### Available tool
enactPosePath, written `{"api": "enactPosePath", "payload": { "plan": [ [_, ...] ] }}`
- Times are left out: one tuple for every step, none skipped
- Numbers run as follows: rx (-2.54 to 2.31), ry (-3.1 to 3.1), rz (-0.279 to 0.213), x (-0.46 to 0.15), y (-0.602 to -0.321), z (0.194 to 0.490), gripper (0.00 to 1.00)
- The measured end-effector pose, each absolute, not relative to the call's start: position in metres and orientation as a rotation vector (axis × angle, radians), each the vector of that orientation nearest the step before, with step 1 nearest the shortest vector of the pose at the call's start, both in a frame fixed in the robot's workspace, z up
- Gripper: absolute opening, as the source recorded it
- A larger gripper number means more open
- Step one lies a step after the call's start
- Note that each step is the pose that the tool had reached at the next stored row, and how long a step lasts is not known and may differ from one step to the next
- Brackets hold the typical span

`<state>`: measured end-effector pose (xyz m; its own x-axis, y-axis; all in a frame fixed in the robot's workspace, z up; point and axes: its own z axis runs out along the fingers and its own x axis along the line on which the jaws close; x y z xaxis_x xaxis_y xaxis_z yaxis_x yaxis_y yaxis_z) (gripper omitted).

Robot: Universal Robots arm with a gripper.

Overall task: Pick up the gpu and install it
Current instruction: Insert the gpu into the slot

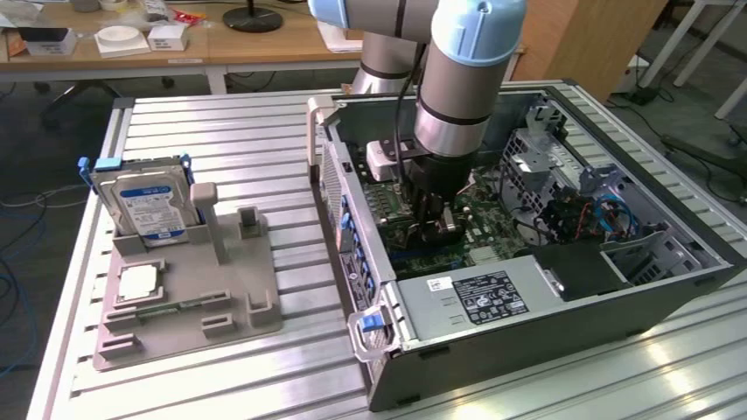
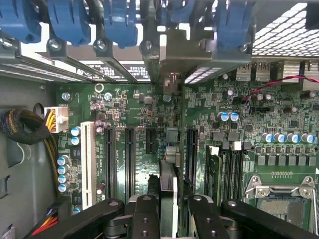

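Ribbed metal tabletop (image 1: 233,131) is stretching out under the open computer case (image 1: 653,289), and I am reaching down inside it with my gripper (image 2: 168,199) hanging just over the green motherboard (image 2: 149,124). My fingers (image 2: 145,214) are clenching the gpu (image 2: 168,164) between them, which I am seeing edge-on as a thin dark card standing upright, running from between my fingertips straight out toward the case's rear wall, where its silvery metal bracket (image 2: 167,59) is meeting the row of blue slot latches (image 2: 119,20). Its lower edge is sitting among the long black expansion slots (image 2: 129,154), though I cannot tell whether it is seated.
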<state>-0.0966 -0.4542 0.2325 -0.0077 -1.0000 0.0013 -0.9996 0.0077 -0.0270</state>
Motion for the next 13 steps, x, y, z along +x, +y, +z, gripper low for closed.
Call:
{"api": "enactPosePath", "payload": {
  "plan": [
    [-2.200, 2.217, -0.031, -0.0966, -0.4542, 0.2325, 0.27],
    [-2.200, 2.217, -0.031, -0.0966, -0.4542, 0.2325, 0.27],
    [-2.200, 2.217, -0.031, -0.0966, -0.4542, 0.2325, 0.27],
    [-2.200, 2.217, -0.031, -0.0966, -0.4542, 0.2325, 0.27],
    [-2.200, 2.217, -0.031, -0.0966, -0.4542, 0.2325, 0.27],
    [-2.200, 2.217, -0.031, -0.0966, -0.4542, 0.2325, 0.27],
    [-2.200, 2.217, -0.031, -0.0966, -0.4542, 0.2325, 0.27],
    [-2.200, 2.217, -0.031, -0.0966, -0.4542, 0.2325, 0.27],
    [-2.200, 2.217, -0.031, -0.0966, -0.4542, 0.2325, 0.27],
    [-2.200, 2.217, -0.031, -0.0966, -0.4542, 0.2324, 0.27],
    [-2.200, 2.217, -0.031, -0.0966, -0.4542, 0.2323, 0.27],
    [-2.200, 2.217, -0.032, -0.0967, -0.4542, 0.2322, 0.27],
    [-2.200, 2.217, -0.032, -0.0969, -0.4542, 0.2320, 0.27]
  ]
}}
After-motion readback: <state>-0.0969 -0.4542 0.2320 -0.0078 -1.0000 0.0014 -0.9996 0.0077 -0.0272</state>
